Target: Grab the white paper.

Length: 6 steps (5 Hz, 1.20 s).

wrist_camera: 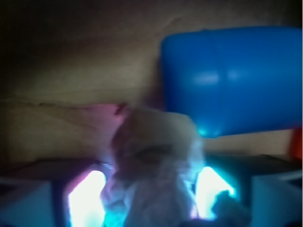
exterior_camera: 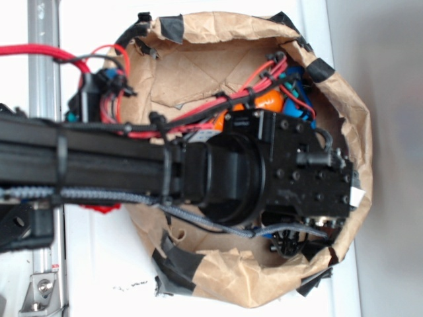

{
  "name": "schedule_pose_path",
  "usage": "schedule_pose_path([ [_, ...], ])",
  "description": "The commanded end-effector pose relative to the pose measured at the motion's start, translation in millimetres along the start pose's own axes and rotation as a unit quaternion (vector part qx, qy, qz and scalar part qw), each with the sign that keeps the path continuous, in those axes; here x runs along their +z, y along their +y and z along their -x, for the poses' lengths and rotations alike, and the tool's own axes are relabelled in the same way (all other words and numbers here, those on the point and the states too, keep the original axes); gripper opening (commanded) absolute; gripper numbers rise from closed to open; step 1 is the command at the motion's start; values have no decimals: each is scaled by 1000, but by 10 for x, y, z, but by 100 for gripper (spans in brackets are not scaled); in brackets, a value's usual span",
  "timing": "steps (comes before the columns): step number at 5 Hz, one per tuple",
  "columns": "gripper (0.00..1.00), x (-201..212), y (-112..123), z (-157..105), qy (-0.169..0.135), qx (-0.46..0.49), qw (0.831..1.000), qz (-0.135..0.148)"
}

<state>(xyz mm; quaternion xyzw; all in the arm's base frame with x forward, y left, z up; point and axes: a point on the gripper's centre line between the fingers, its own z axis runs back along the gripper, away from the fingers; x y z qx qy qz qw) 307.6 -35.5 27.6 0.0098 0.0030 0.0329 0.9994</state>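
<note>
From the exterior view, my arm reaches across into the brown paper nest (exterior_camera: 218,277), and the wrist housing covers nearly everything inside. I can pick out red wires (exterior_camera: 264,76), a sliver of an orange toy (exterior_camera: 268,100) and some blue (exterior_camera: 299,89) behind the housing, but the gripper's fingers and the white paper are both hidden under the arm here.

Through the wrist view, blurred and very close, the white paper (wrist_camera: 158,161) fills the lower middle as a pale crumpled lump, sitting between the two glowing fingers (wrist_camera: 87,198). The gripper (wrist_camera: 151,201) looks set around the wad, touching or nearly so; I cannot tell whether it is actually pinching. A blue object (wrist_camera: 232,78) lies just behind it, to the right.

My worry is a shallow hold: soft tissue could compress and slide out on lifting, or a fingertip might snag the brown paper beneath and drag it along.
</note>
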Motion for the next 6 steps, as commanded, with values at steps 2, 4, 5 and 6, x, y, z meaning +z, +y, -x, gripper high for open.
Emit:
schedule_pose_path([
  [2, 0, 1437, 415, 505, -42, 61, 997, -29],
  [4, 0, 1621, 485, 743, -64, 35, 995, -64],
  [5, 0, 1552, 483, 768, -60, 31, 996, -65],
  [6, 0, 1499, 499, 788, -48, 36, 997, -58],
])
